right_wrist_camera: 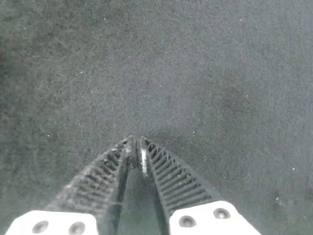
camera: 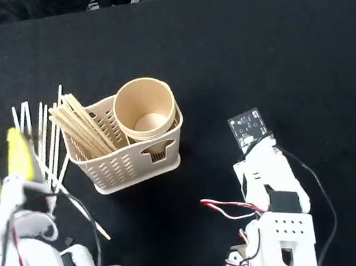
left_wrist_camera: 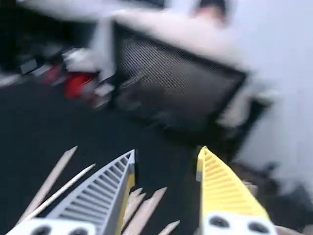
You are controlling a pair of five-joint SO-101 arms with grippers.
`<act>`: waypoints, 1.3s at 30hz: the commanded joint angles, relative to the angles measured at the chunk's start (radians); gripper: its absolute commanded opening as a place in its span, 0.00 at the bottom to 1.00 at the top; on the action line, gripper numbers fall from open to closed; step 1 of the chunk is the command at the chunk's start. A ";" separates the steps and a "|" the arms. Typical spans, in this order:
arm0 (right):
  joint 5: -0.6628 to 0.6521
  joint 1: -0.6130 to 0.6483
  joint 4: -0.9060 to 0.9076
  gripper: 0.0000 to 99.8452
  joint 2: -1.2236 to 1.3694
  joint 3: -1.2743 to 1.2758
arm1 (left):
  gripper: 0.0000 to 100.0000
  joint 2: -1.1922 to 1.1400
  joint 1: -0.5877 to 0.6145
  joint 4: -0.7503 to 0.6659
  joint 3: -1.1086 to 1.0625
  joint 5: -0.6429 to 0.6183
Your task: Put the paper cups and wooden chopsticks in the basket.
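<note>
Hiding beneath its arm's small circuit board (camera: pixel 248 127) in the high view, the right end effector (right_wrist_camera: pixel 137 144) is seen from its own wrist: two ribbed dark fingers pressed together at the tips, nothing between them, pointing down at the fuzzy black cloth of the counter (camera: pixel 272 48). The right arm (camera: pixel 271 189), white with red and black wires, sits folded at 4 o'clock from the basket (camera: pixel 129 159).

The left arm is cut off by the frame edge at 8 o'clock. Its end effector (camera: pixel 0 166) is raised and tilted, one finger yellow and one grey, both triangular and ribbed. In the left wrist view the end effector (left_wrist_camera: pixel 167 152) has its fingers spread apart, with pointed tips of loose chopsticks (left_wrist_camera: pixel 142 215) showing low between and beside them. Whether any stick touches a finger is hard to make out.

The basket is beige plastic, oblong with rounded corners, slotted walls and a handle cut-out. Nested paper cups (camera: pixel 144 108), tan and round, stand upright in its 3 o'clock compartment. A bundle of wooden chopsticks (camera: pixel 84 127) leans toward 10 o'clock in the other compartment. More pale, thin sticks (camera: pixel 49 140) fan out just beside the basket at 9 o'clock, near the left end effector, and one (camera: pixel 87 217) runs off toward 5 o'clock.
</note>
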State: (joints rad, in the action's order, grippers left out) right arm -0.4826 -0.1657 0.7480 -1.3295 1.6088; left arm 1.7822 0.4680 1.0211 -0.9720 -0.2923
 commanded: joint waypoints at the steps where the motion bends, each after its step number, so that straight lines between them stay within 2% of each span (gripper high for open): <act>1: -0.008 -0.011 -0.014 0.01 -0.013 -0.004 | 0.21 -0.203 0.188 0.040 0.019 0.086; 5: -0.008 -0.011 -0.012 0.01 -0.013 -0.004 | 0.21 -0.468 0.259 0.041 0.004 0.141; 11: -0.008 -0.009 -0.011 0.01 -0.013 -0.004 | 0.21 -0.784 0.260 0.029 -0.048 0.244; 18: -0.008 -0.008 -0.009 0.01 -0.013 -0.004 | 0.21 -1.073 0.297 -0.146 -0.113 0.324; 28: -0.008 -0.006 -0.009 0.01 -0.013 -0.004 | 0.21 -1.499 0.269 -0.210 0.038 0.382; 32: -0.008 -0.006 -0.009 0.01 -0.013 -0.004 | 0.20 -1.577 0.255 -0.207 0.094 0.474; 35: -0.008 -0.006 -0.009 0.01 -0.013 -0.004 | 0.16 -1.585 0.231 -0.207 0.093 0.537; 39: -0.008 -0.006 -0.009 0.01 -0.013 -0.004 | 0.04 -1.585 0.203 -0.207 0.088 0.588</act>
State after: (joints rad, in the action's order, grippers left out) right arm -0.4826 -0.1657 0.7480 -1.3295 1.6088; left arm 0.2002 0.6951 0.8247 -0.9106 0.2478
